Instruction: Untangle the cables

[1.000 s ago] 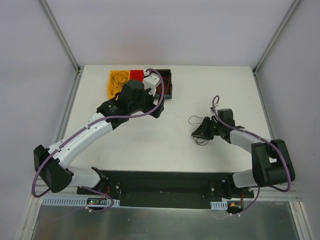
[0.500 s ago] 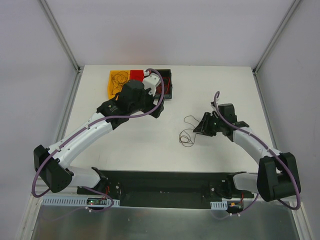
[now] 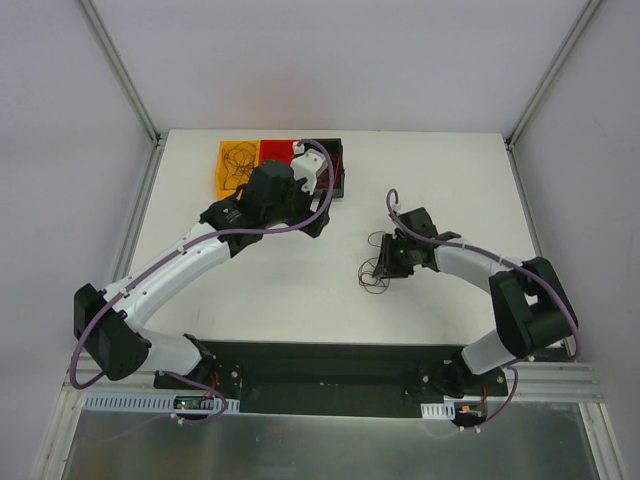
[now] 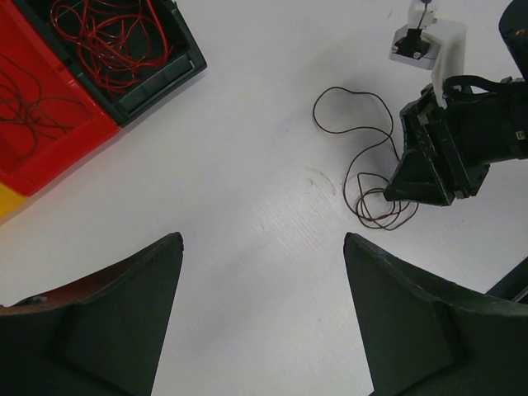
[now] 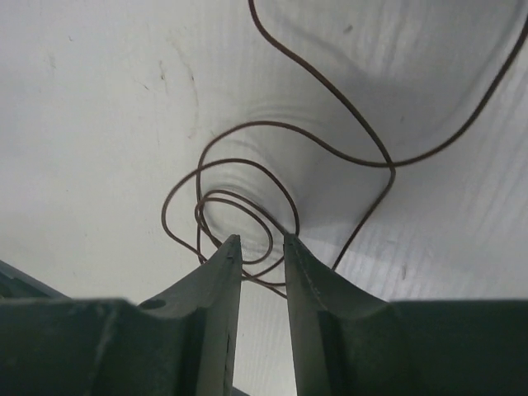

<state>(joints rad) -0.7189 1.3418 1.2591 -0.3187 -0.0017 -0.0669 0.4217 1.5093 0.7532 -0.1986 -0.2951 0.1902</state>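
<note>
The left hand [image 4: 262,247] hangs above the white counter [image 3: 300,290] with its two fingers spread wide and nothing between them. At the counter's far edge sit three bins in a row: a black bin [image 4: 157,78] holding a heap of red cables [image 4: 107,37], a red bin [image 4: 66,153] with a few dark cables [image 4: 25,82], and a yellow bin [image 3: 222,170] partly hidden by the left arm. Well apart from them, toward the right, a single brown cable [image 4: 363,157] lies loose on the counter, one wide loop trailing off a tight coil of smaller rings. The right hand [image 5: 261,241] is down at that coil, its fingers only narrowly parted (bare counter shows through the slit), and the rings run under the fingertips [image 5: 227,256]; no strand is seen pinched between them.
</note>
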